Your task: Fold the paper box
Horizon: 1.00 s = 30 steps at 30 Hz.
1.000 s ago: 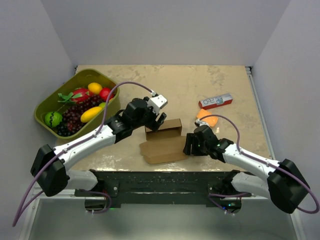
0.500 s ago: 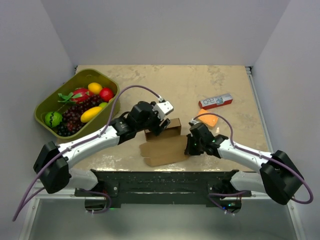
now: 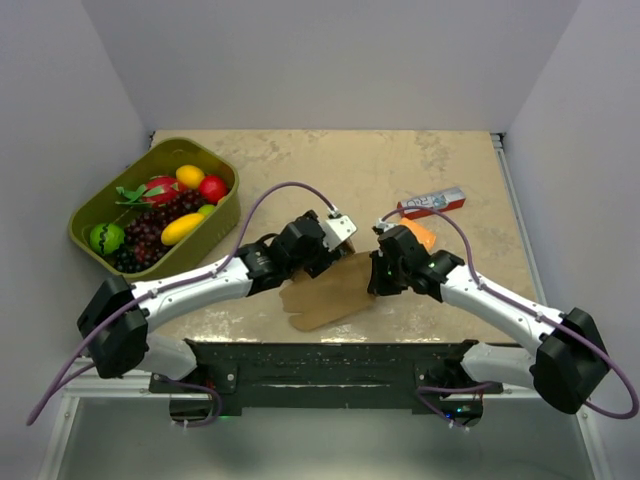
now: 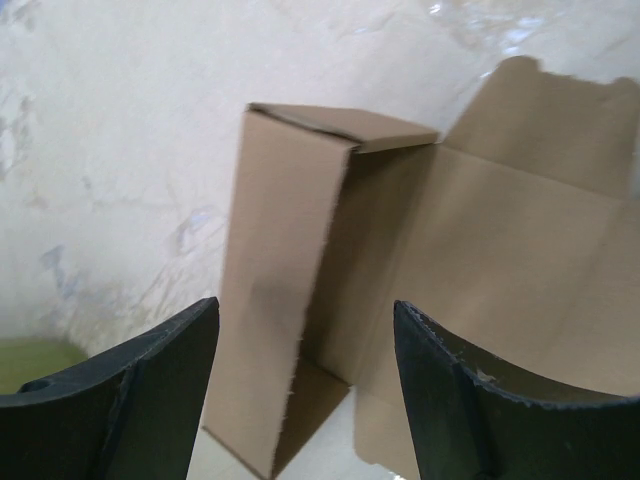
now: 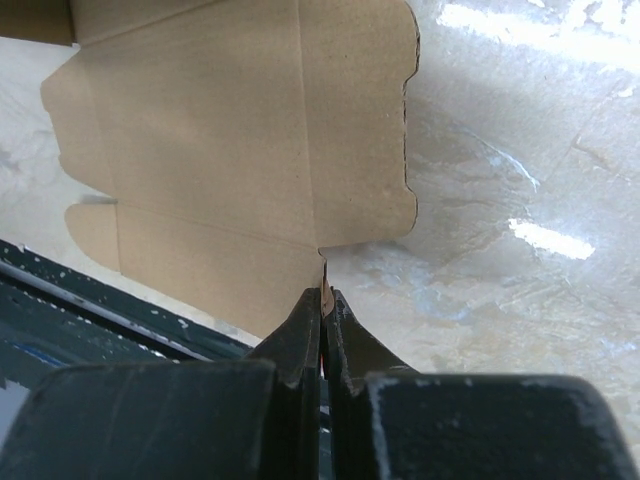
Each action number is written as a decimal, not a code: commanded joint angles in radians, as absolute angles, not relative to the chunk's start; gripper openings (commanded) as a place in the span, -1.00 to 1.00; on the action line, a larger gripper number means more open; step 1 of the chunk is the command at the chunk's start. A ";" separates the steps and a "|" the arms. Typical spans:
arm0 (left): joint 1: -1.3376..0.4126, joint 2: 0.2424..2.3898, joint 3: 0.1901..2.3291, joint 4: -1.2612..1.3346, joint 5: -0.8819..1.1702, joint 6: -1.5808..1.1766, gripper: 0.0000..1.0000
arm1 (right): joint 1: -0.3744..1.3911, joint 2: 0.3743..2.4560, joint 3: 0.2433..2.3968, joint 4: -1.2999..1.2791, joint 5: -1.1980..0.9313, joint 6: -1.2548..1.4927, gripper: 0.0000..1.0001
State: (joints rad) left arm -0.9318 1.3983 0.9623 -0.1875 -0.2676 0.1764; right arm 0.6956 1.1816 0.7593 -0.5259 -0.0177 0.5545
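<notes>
Since a second ago, nothing on the table (image 3: 400, 160) has shifted except the two arms and the paper box (image 3: 325, 295). The green fruit tray (image 3: 228, 205) at the far-left corner sits as it did.

The paper box is a partly folded sheet by the middle of the near edge. It now lies skewed, and the panel that stood upright has swung round with it.

The right gripper (image 5: 322, 297) was spread beside the sheet's right edge. Its fingers are now pressed together, pinching that edge at a notch.

The left gripper (image 4: 305, 380) has come down a little by the folded panel. Its fingers are spread and the panel stands ahead of the gap, untouched as far as I can tell.

Judgement: with one side secured, the left can press the panel over.

Room: open table lies beyond the box toward the far edge, while the near edge is close, leaving little margin. The red-and-white carton (image 3: 432, 203) and the orange block (image 3: 425, 238) lie just beyond the right wrist. A wide sweep there risks knocking them.
</notes>
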 commanded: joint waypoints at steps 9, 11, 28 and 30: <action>-0.936 1.518 0.991 -0.153 -0.451 0.153 0.38 | 0.701 1.183 0.841 -0.566 -0.046 0.515 -0.97; -0.936 1.545 1.009 -0.163 -0.459 0.140 0.32 | 0.703 1.183 0.845 -0.566 -0.041 0.514 -0.93; -0.878 1.730 1.104 -0.247 -0.367 0.071 -0.48 | 0.701 1.168 0.931 -0.595 -0.003 0.526 0.22; -0.821 1.747 1.120 -0.267 -0.306 0.051 -0.49 | 0.703 1.146 0.946 -0.617 0.027 0.534 0.34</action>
